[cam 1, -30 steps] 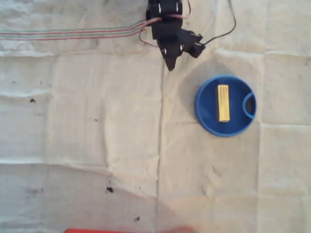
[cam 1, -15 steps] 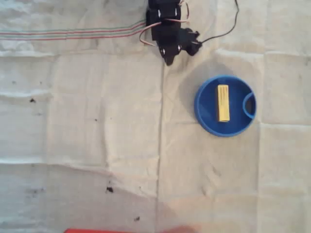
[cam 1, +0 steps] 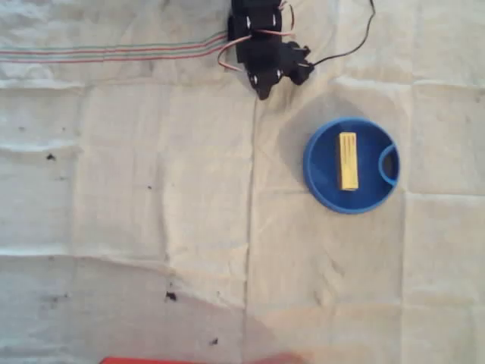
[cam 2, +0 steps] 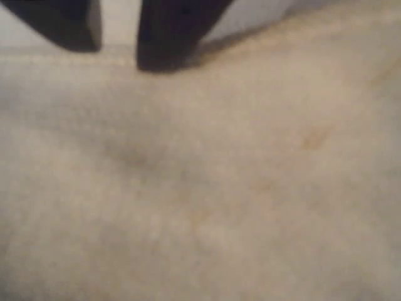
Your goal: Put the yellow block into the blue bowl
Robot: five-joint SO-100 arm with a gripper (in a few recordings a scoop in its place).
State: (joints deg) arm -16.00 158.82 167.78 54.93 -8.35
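Block's in the bowl!
Your yellow block [cam 1: 348, 160] lies flat inside the blue bowl [cam 1: 319, 168]; your gripper [cam 1: 263, 89] sits well apart, holding nothing, fingers [cam 2: 166, 37] slightly parted.

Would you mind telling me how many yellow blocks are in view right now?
1. The narrow pale-yellow rectangular block lies flat inside the round blue plastic bowl, right of centre in the overhead view. Nothing else there is big enough to hide another.
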